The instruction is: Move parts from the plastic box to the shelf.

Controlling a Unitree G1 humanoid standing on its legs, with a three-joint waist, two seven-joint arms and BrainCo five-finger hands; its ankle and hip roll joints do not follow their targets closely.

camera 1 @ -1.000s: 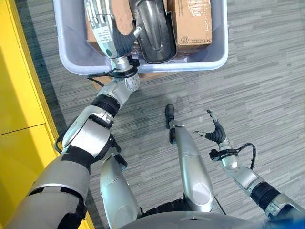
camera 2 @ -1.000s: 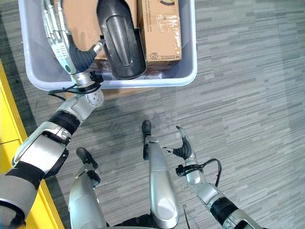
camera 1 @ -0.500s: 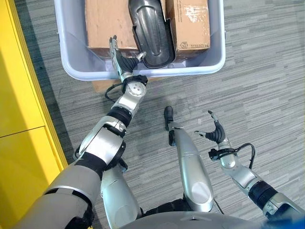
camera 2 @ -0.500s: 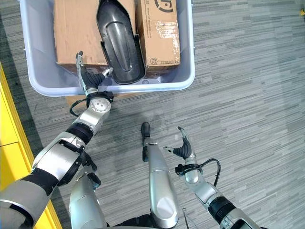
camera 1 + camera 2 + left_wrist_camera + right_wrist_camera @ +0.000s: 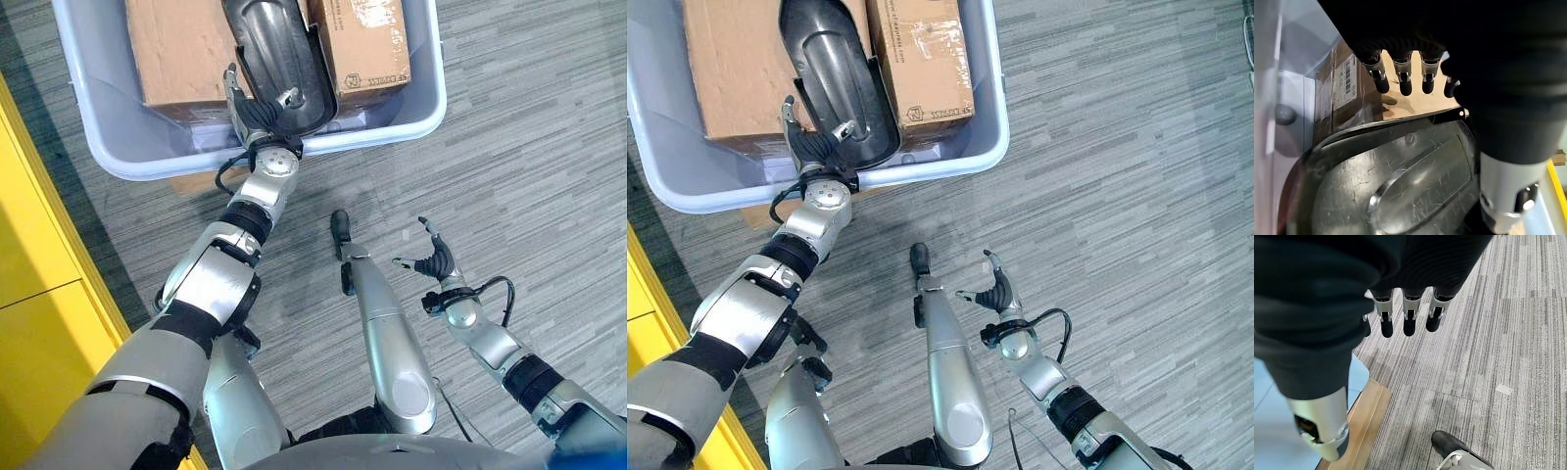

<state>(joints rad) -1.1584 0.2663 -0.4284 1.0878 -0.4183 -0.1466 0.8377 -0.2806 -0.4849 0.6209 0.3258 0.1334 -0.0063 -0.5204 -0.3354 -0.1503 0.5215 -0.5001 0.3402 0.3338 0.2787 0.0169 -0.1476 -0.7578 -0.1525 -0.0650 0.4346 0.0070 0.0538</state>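
- Left eye view: our left hand [image 5: 257,110] hovers at the near end of the black part [image 5: 277,61] in the plastic box [image 5: 421,93], fingers loosely spread, grasping nothing.
- Its long axis runs away from that hand, between two cardboard boxes [image 5: 178,49].
- Our right hand [image 5: 432,263] (relaxed, empty) hangs well apart from the box.

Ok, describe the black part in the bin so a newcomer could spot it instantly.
Find the pale grey plastic box on the striped floor. Inside, two cardboard boxes, one on the left and one on the right, flank a long, glossy black moulded shell. It alone is dark, curved and shiny.
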